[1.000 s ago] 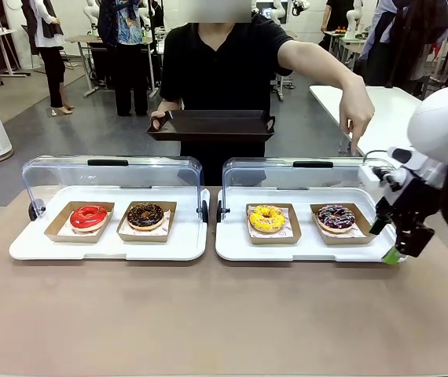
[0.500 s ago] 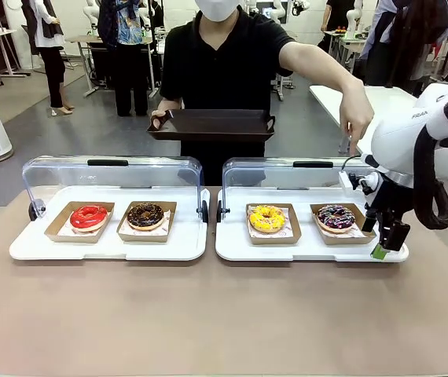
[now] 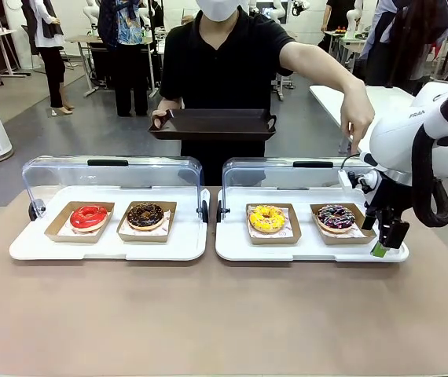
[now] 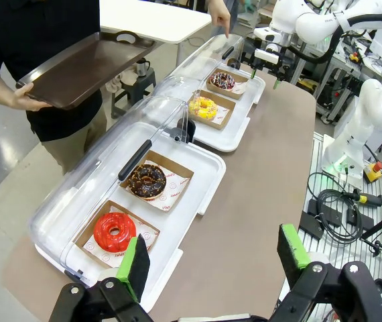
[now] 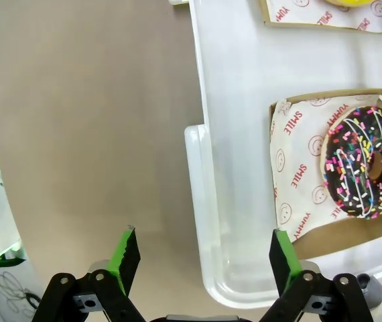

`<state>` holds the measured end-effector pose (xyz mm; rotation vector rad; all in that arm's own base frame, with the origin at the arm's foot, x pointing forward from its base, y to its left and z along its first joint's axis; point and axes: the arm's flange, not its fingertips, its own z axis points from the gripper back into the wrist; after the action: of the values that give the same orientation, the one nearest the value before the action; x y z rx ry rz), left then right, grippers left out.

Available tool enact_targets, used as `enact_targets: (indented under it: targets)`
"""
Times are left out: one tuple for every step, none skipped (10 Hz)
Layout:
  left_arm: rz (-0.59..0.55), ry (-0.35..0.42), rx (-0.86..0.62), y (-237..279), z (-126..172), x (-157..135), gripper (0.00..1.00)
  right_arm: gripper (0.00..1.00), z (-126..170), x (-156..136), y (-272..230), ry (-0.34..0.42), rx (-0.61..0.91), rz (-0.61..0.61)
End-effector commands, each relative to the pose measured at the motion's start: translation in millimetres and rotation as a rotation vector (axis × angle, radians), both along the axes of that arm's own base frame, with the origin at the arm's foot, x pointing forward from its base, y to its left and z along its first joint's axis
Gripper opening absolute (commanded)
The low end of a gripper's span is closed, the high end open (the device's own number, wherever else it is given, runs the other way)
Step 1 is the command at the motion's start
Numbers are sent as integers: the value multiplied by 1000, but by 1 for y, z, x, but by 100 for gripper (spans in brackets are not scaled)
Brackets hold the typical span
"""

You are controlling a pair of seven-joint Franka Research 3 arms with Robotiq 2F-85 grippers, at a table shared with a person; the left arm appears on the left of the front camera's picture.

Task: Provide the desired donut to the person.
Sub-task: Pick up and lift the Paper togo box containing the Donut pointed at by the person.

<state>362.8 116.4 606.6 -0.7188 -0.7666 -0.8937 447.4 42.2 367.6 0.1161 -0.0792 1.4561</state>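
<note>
Right gripper (image 3: 387, 239): jaws spread, empty, straddling the rim at the right end of the right white tray (image 3: 302, 255). Left gripper (image 4: 211, 258) is spread too and idle.

Target is likely the sprinkled donut (image 3: 336, 217) in its card box (image 3: 363, 234), in the tray's right slot; the person's hand (image 3: 358, 118) points down at it. Pinch the box wall, not the icing.

Yellow donut (image 3: 267, 218) sits alongside. Left white tray (image 3: 106, 253) holds a red donut (image 3: 89, 216) and a chocolate donut (image 3: 145, 215). The clear lids (image 3: 287, 174) are flipped back. The person holds a dark serving tray (image 3: 212, 126) beyond the desk's far edge.

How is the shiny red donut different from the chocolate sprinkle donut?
The shiny red donut is plain-glazed; the chocolate sprinkle donut is dark with colourful specks. The red one sits in the left white tray, the sprinkled one in the right tray. Both rest in cardboard boats.
</note>
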Motion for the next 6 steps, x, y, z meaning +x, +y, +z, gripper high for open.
enact_targets:
  targets:
    - [-1, 1, -10, 2, 2, -1, 100, 100, -1, -4, 0, 2, 7, -5]
    - [-1, 1, -10, 2, 2, -1, 100, 100, 0, 0, 0, 0, 0, 0]
    - [-1, 1, -10, 2, 2, -1, 100, 100, -9, 7, -1, -17, 18, 9]
    - [-1, 1, -10, 2, 2, -1, 100, 100, -15, 10, -2, -56, 9, 13]
    - [-1, 1, -10, 2, 2, -1, 100, 100, -21, 10, -4, -92, -3, 22]
    - [-1, 1, -10, 2, 2, -1, 100, 100, -24, 11, -7, -87, -17, 20]
